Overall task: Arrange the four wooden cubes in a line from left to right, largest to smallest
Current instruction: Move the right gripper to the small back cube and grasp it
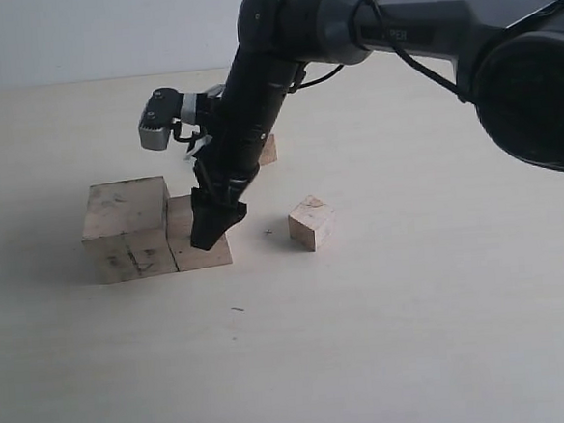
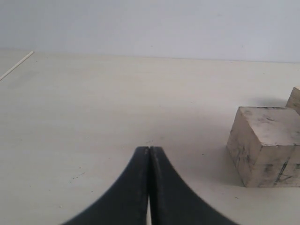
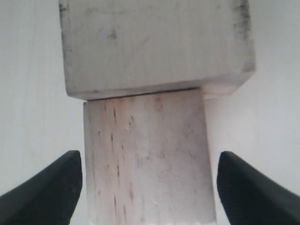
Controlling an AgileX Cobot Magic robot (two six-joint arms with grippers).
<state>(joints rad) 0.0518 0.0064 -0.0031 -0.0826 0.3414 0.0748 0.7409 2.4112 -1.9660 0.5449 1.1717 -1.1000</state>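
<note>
The largest cube (image 1: 126, 227), marked with dark lines, stands at the left. The second-largest cube (image 1: 202, 251) sits flush against its right side. My right gripper (image 1: 215, 226) reaches across and hangs over this cube. In the right wrist view the gripper (image 3: 149, 187) is open, one finger on each side of the second cube (image 3: 147, 159), with a gap at both; the largest cube (image 3: 154, 42) lies beyond. The smallest cube (image 1: 312, 222) stands apart to the right. The third cube (image 1: 268, 150) peeks out behind the arm. My left gripper (image 2: 149, 151) is shut and empty, near the largest cube (image 2: 265, 150).
The pale tabletop (image 1: 388, 340) stretches bare in front and to the right. The right arm's dark links (image 1: 255, 97) span the upper middle. A corner of another cube (image 2: 295, 99) shows at the left wrist view's edge; which one cannot be told.
</note>
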